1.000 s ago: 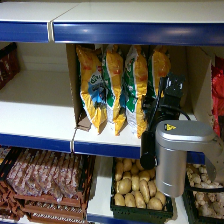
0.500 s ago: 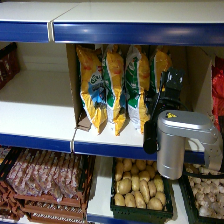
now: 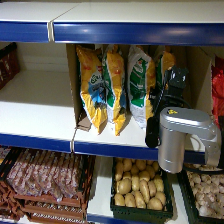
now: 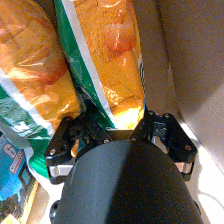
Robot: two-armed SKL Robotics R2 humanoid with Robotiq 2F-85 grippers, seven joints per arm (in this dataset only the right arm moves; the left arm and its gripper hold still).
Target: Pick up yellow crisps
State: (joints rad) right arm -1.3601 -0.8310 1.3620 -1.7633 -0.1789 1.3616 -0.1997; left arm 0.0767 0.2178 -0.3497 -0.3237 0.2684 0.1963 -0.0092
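Observation:
Four yellow crisps bags stand side by side in a cardboard box (image 3: pixel 72 85) on the middle shelf. My right gripper (image 3: pixel 172 84) reaches in at the rightmost bag (image 3: pixel 165 61), covering its lower part. In the wrist view that bag (image 4: pixel 112 60) hangs with its bottom corner between the gripper's (image 4: pixel 124 129) two black fingers (image 4: pixel 67 142), which are open and straddle it. A neighbouring bag (image 4: pixel 35 85) leans right beside it, and the others (image 3: pixel 116 90) stand further left.
A blue-edged white shelf (image 3: pixel 35 117) runs left of the box, with another shelf close above. Dark red packets (image 3: pixel 7 65) sit at the far left and more red (image 3: pixel 219 85) at the right. Below are a crate of potatoes (image 3: pixel 137 187) and trays of brown packs (image 3: pixel 45 185).
My right arm has risen and pushed deeper into the shelf, bringing the gripper up to the rightmost bag. The two right-hand bags have moved.

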